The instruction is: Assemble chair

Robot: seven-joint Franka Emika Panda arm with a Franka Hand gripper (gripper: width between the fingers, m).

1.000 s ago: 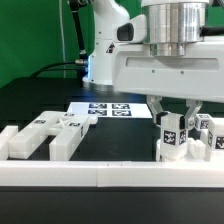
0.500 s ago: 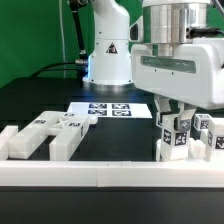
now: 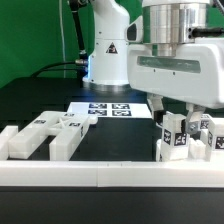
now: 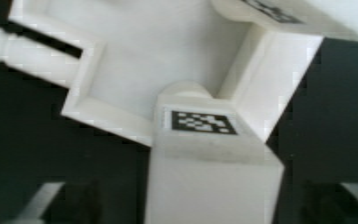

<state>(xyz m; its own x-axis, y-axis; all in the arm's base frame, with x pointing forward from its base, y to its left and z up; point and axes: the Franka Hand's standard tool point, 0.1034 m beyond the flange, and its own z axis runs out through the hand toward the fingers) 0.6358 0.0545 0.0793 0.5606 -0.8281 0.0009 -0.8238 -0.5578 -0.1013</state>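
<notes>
At the exterior view's right, near the front rail, a cluster of white chair parts (image 3: 173,140) with square tags stands upright. My gripper (image 3: 179,112) hangs straight over it, its fingers reaching down on either side of the top. In the wrist view a white post (image 4: 211,185) with a tag (image 4: 201,123) runs between my fingertips (image 4: 39,200), with a dark gap on each side. The gripper is open and holds nothing. More white chair parts (image 3: 42,135) lie at the exterior view's left.
The marker board (image 3: 100,109) lies flat behind the parts. A white border rail (image 3: 110,176) runs along the front. The arm's white base (image 3: 108,55) stands at the back on the black table.
The jaws have spread apart and let go of the tagged post. The hand has not shifted sideways. The parts have stayed in place.
</notes>
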